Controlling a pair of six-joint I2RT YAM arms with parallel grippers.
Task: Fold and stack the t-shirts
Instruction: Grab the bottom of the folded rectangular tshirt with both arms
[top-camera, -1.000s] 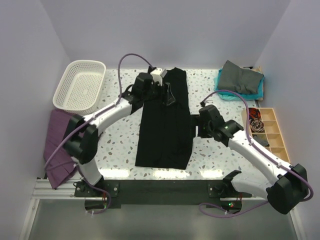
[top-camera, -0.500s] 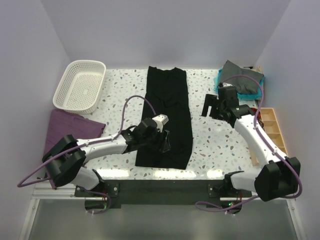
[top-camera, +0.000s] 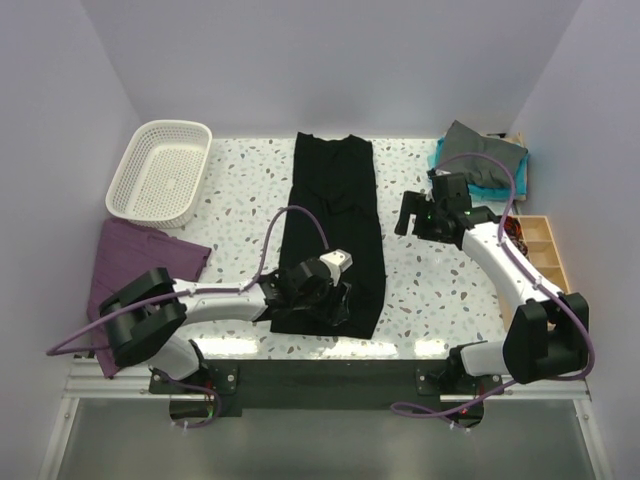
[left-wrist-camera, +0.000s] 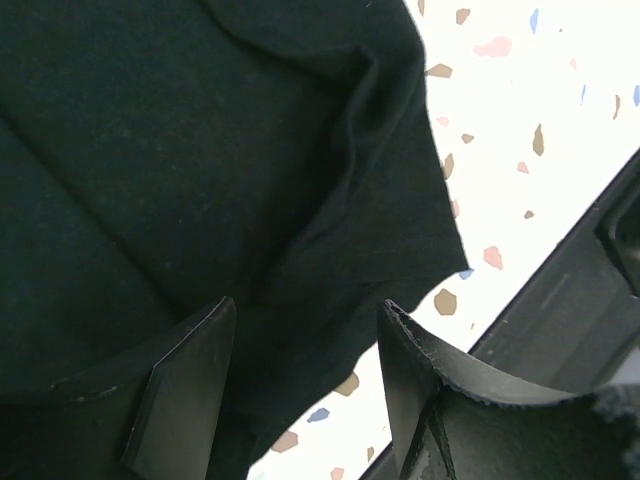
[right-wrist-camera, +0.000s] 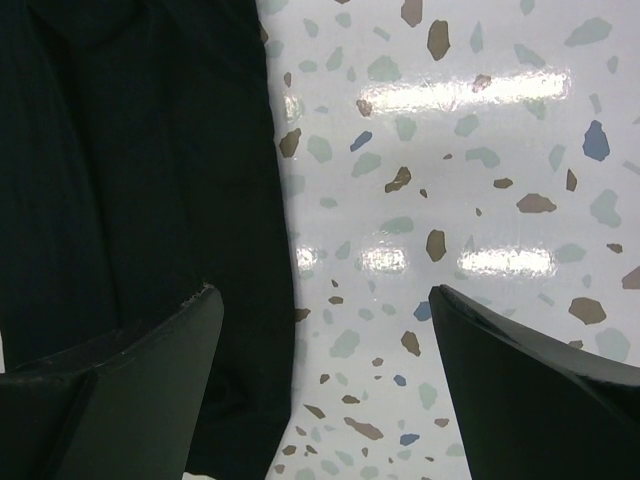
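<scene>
Where my left jaws sit parted and empty over its near hem, the black t-shirt (top-camera: 335, 220) lies folded narrow on the table (top-camera: 430, 290), long axis near-to-far, neck end farthest; my right jaws gape empty beside its right edge.

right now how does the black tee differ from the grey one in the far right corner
The black tee lies flat as a long narrow strip down the table's middle; the grey tee is a rumpled, compact bundle. The black tee rests straight on the table; the grey tee sits on a teal tee. Both are plain dark fabric.
</scene>
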